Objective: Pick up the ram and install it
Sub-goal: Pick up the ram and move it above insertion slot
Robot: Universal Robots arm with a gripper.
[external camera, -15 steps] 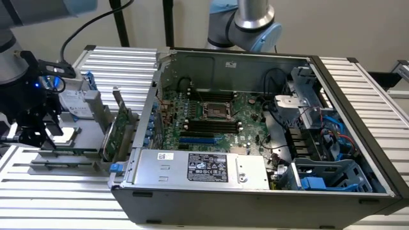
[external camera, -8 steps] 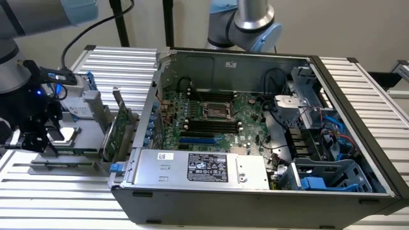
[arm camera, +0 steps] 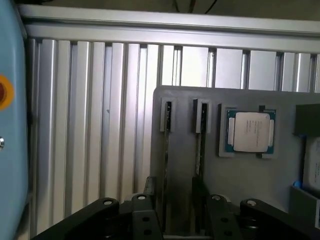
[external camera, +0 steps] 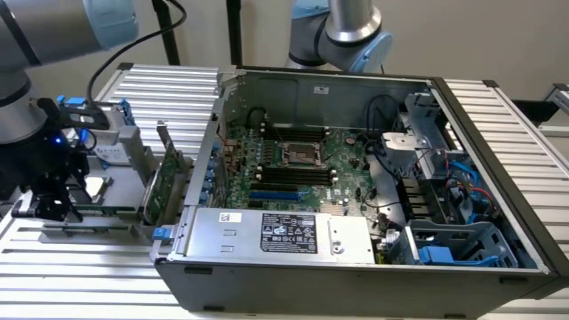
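Your black two-finger gripper (arm camera: 173,189) is down over the grey plastic parts holder (arm camera: 230,175) on the slatted aluminium table (arm camera: 75,130), at the exterior view's left of the open grey PC case (external camera: 356,280). Jaws are apart, moderately wide, w/ nothing clamped.

The thin green ram stick (arm camera: 166,150) stands on edge in a slot of the holder and runs between the two fingers. Neither pad looks to touch it, tho its near end is hidden behind the gripper body. A 2nd green stick (arm camera: 200,150) stands in the neighbouring slot, on the side toward the square silver-lidded CPU (arm camera: 248,131). One finger sits right by that 2nd stick, so watch for a bump there.

Handling, as I judge it:
- **Weight/stiffness:** the ram is light and stiff along its length.
- **Fragility:** it's a thin PCB w/ chips on its face, so it won't like twist or side load.
- **Where to grip:** across the flat faces near mid-length, pads square, so it can't swing.
- **Grip force:** the faces are smooth and may slip, so go firm but not crushing.
- **Avoid:** the contact edge down in the slot. Any tilt could bind the stick at the slot ends.

The black memory slots (external camera: 289,175) on the green motherboard (external camera: 342,150) are inside the case, well apart from the holder. A tall green expansion card (external camera: 164,177) stands just beside the case wall.
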